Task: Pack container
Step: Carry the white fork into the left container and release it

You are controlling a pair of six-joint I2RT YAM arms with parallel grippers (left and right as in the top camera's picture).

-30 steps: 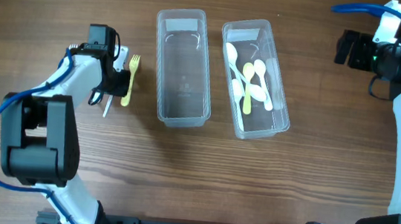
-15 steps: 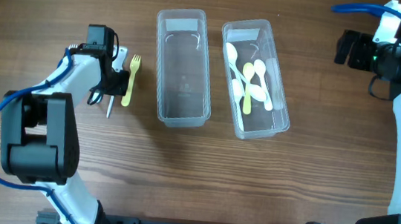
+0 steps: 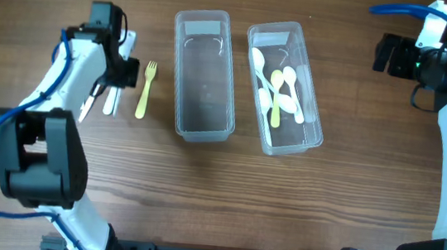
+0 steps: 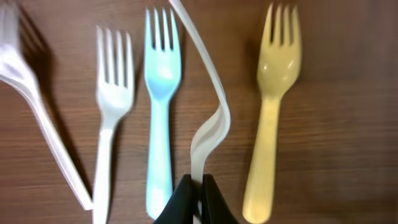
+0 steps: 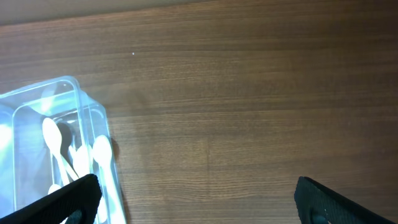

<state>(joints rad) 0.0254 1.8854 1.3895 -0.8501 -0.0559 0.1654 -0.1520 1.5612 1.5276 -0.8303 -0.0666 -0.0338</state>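
Left gripper [image 4: 196,198]: jaws pressed together on the thin handle of a white utensil [image 4: 208,124], seen edge-on, which curves from the fingertips up to the top edge of the wrist view. From overhead it sits in the upper left of the frame [image 3: 118,71], just left of the yellow fork.

Right gripper [image 5: 196,186]: fingers spread wide with nothing between them, over bare wood. Upper right of the overhead frame [image 3: 393,55], well apart from both containers.

Table [image 3: 323,210]: brown wood grain, fills every view.

Empty container [image 3: 206,90]: clear, rectangular, long axis top to bottom, centre-left of the overhead frame.

Spoon container [image 3: 292,145]: same type, just beside the empty one on its right and slightly tilted. Its corner shows at the lower left of the right wrist view [image 5: 62,84].

Spoons [image 3: 281,89]: several, white and pale yellow-green, overlapping inside the right-hand container.

Yellow fork [image 4: 273,112]: flat on the table, tines toward the top of the frame, right of the held utensil.

Blue fork [image 4: 160,112]: flat, parallel, left of the held utensil.

White fork [image 4: 112,124]: flat, left of the blue one.

Second white fork [image 4: 31,106]: far left edge, blurred, angled.
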